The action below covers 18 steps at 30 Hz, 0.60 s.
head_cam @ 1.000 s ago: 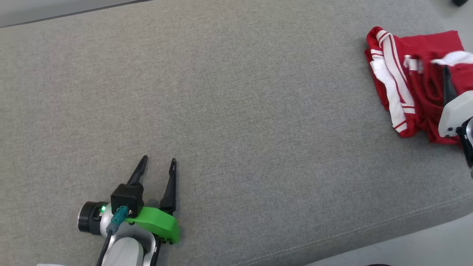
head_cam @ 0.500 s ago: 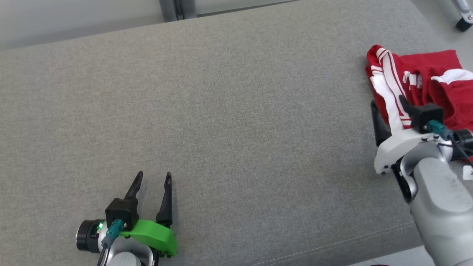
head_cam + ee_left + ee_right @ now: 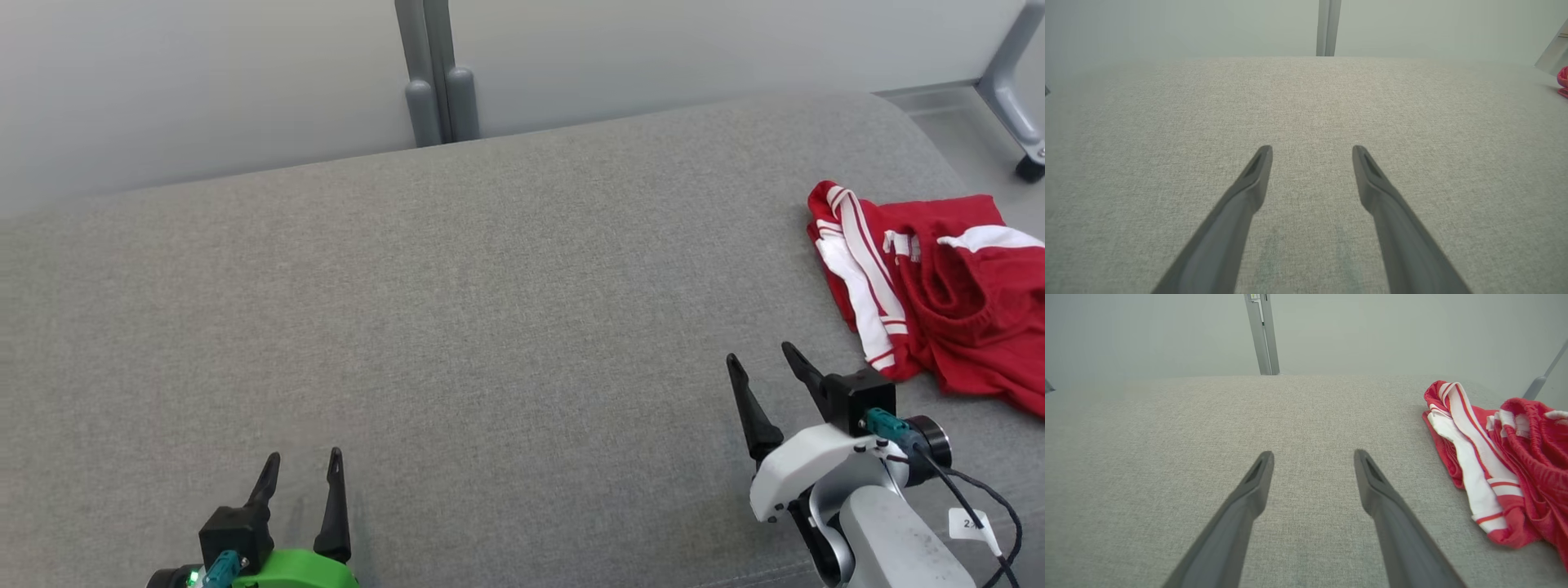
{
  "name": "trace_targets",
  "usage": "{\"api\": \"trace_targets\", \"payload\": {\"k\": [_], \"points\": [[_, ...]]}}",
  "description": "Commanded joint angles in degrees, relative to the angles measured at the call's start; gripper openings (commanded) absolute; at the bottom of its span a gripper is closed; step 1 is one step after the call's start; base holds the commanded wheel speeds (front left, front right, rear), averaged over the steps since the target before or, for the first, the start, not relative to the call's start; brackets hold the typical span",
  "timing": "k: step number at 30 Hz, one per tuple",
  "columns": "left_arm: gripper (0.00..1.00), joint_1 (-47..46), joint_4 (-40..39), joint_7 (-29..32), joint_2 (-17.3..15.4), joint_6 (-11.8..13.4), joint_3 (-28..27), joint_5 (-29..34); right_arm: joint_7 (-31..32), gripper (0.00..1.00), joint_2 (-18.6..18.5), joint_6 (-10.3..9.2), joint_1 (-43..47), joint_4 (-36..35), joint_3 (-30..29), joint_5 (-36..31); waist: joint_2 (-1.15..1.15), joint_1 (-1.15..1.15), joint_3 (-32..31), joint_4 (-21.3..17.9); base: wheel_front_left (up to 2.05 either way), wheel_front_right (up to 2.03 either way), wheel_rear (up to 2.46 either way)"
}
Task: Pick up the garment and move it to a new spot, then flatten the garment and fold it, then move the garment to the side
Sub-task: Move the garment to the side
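Right gripper (image 3: 759,355) is wide open and holds nothing. It sits low over the grey cushion (image 3: 490,286), near the red shorts (image 3: 939,286) but not touching them. Left gripper (image 3: 302,455) is wide open and empty too, far from the shorts. The shorts lie in a bunched, loosely doubled heap at the right end of the cushion. This fits 2 stories: shorts waiting to be picked up, or shorts folded and put to the side. Either way, I think the right gripper should go slow near the soft cloth, because a bump could drag it or push it off the end.
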<state>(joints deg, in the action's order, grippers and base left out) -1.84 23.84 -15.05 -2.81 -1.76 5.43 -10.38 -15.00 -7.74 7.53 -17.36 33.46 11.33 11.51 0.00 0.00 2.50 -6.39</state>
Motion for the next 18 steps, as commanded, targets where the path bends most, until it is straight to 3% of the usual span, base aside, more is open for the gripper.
{"api": "trace_targets", "payload": {"k": [1,18], "points": [[1.0,0.8,-0.3,-0.1,-0.2,0.0,-0.4,0.1,-0.2,1.0,0.3,-0.1,1.1,-0.7,-0.4,0.0,0.0,0.0,-2.4,2.0,0.0,0.0,0.0],[1.0,3.8,-1.3,-0.1,-0.2,0.6,-4.5,0.7,-0.2,1.0,4.3,-0.1,7.7,-7.3,-5.6,-4.0,0.0,0.0,-5.8,4.7,0.0,0.0,0.0]]}}
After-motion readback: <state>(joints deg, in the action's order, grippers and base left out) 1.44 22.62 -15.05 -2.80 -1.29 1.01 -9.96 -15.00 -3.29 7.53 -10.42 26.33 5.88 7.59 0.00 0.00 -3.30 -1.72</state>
